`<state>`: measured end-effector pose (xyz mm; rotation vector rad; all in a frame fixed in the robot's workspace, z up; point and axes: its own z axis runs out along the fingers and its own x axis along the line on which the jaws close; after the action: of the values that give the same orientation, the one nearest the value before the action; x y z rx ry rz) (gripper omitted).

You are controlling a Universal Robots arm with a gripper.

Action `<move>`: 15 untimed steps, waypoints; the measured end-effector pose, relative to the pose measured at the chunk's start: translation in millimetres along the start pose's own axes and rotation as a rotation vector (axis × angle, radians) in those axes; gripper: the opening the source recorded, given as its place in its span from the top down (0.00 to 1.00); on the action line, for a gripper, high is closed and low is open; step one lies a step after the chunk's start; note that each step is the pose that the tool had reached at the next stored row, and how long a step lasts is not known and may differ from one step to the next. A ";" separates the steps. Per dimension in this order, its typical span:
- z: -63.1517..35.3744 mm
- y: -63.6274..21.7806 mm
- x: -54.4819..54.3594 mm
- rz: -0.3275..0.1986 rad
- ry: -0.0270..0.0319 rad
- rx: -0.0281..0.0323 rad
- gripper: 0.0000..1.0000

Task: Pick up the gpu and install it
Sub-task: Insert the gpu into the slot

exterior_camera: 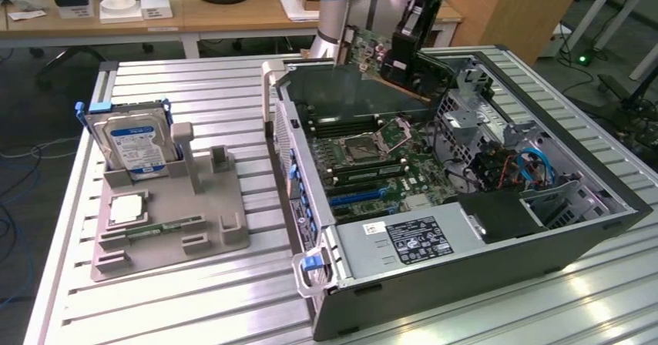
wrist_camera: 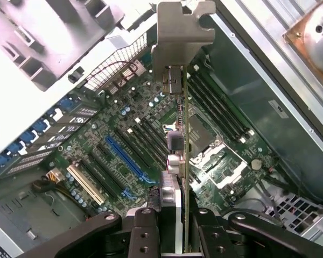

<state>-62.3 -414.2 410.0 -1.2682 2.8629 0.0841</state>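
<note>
**Grip.** The gripper (wrist_camera: 175, 217) is partly closed, its two fingers (wrist_camera: 145, 228) clamped on the thin gpu (wrist_camera: 184, 161). The wrist view shows the card edge-on, with the silvery bracket (wrist_camera: 180, 37) at the end far from the fingers.

**Position.** The gpu hangs above the case (exterior_camera: 575, 237), over its back half and clear of the motherboard (wrist_camera: 113, 145). It is not seated in any slot. From the exterior view it sits tilted, not square to the case floor.

**Inside the case.** The long blue slot (wrist_camera: 126, 158) lies just beside the line of the card, among several black slots. The processor socket (exterior_camera: 383, 135) lies deeper in the case, and the power supply (exterior_camera: 411, 241) fills the case's rear corner.

**Outside the case.** A grey holder (exterior_camera: 175, 214) stands on the table (exterior_camera: 206, 306), beside the case, carrying a hard drive (exterior_camera: 134, 145).

**Faults to expect.**
- A tilted card probably meets the slot at one end first and jams.
- The bracket could catch the case's rear wall if the card comes down off line.
- A narrow hold on a thin board may let it pivot or slip under insertion force.

**Hard to make out.**
- The contact edge of the gpu is hidden, since the card is seen on edge.
- Which slot the card lines up with cannot be told.
- The top of the arm (exterior_camera: 344, 6) is cut off.
</note>
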 end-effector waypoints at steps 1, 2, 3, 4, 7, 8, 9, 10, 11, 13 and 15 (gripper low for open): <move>0.0 0.0 0.0 -0.013 0.0005 -0.0004 0.72; 0.0 0.0 0.0 -0.025 0.0011 -0.0007 0.72; 0.0 0.0 0.0 -0.038 0.0017 -0.0011 0.72; 0.0 0.0 0.0 -0.051 0.0023 -0.0015 0.72; 0.0 0.0 0.0 -0.085 0.0038 -0.0025 0.72; 0.0 0.0 0.0 -0.095 0.0043 -0.0028 0.72; 0.0 0.0 0.0 -0.106 0.0048 -0.0032 0.72; 0.0 0.0 0.0 -0.120 0.0054 -0.0036 0.72; 0.0 0.0 0.0 -0.134 0.0060 -0.0041 0.72; 0.0 0.0 0.0 -0.166 0.0075 -0.0050 0.72; 0.1 0.0 0.0 -0.202 0.0091 -0.0061 0.72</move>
<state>-62.3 -414.2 409.9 -1.5537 2.7247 0.0853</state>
